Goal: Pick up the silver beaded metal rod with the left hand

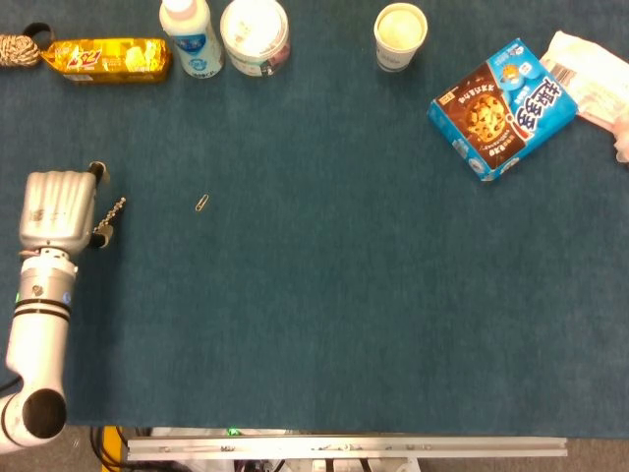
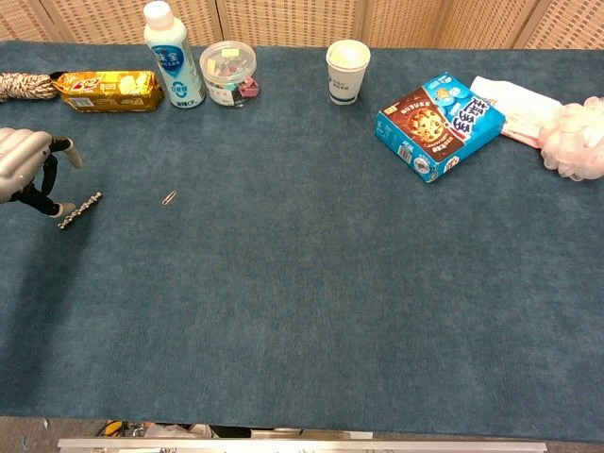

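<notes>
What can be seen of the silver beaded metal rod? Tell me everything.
The silver beaded metal rod is a thin, shiny stick made of small round beads in a row. It lies flat and diagonal on the blue cloth near the table's left edge. The left robot hand is beside its lower end, a fingertip apparently touching it; it is not lifted.

The left hand (image 2: pixel 24 168) hovers at the table's left edge, fingertips spread just beside the beaded rod (image 2: pixel 80 210).

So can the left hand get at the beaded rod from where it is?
Probably yes. The left hand is right beside the silver beaded metal rod, which lies flat on bare table; the nearest thing, a paperclip, lies clear on the rod's far side.
</notes>
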{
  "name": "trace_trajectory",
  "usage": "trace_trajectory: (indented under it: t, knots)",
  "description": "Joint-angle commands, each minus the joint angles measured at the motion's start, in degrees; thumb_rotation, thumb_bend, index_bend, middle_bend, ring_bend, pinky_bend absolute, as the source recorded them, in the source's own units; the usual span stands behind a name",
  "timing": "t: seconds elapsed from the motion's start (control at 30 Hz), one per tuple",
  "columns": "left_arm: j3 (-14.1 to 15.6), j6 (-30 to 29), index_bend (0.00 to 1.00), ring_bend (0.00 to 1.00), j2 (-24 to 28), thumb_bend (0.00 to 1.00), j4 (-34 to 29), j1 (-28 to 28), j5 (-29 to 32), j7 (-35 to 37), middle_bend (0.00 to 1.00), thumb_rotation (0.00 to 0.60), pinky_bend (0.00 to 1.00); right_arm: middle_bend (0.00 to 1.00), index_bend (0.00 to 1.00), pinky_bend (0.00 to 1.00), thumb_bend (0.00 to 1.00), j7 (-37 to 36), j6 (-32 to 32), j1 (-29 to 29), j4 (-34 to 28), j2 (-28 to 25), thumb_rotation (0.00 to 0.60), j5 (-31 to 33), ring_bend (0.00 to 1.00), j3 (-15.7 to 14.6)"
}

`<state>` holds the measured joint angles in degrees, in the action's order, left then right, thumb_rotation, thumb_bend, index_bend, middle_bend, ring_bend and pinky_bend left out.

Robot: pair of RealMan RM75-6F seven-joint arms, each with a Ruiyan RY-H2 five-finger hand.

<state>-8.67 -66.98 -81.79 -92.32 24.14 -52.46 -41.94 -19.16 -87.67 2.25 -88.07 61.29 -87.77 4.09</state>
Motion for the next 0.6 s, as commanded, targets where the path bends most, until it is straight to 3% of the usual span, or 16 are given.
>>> trace_trajectory:
  t: [0.03, 0.33, 0.6]
  knots:
    - [0.1, 0.0, 0.35, 0.76, -0.9, 0.18, 0.8, 0.7, 1.6, -0.7, 0.68, 0.600, 0.91, 0.52, 0.43, 0.36, 0.15, -0.3, 0.0, 0.0, 0.3, 0.1, 0.600, 0.1, 0.38, 0.0]
    - [0.4, 0.4, 0.41, 0.79, -2.6, 0.18, 1.8, 2.2, 5.7, -1.8, 0.71, 0.600, 0.93, 0.52, 0.43, 0.36, 0.15, -1.5, 0.2, -0.2, 1.5, 0.4, 0.600, 0.3, 0.38, -0.2]
    - [0.5, 2.6, 0.39, 0.80, -2.5, 0.20, 2.2, 4.8, 10.2, -4.3, 0.73, 0.600, 0.95, 0.52, 0.43, 0.36, 0.15, -2.6, -0.3, -0.7, 2.5, 0.6, 0.600, 0.6, 0.39, -0.2]
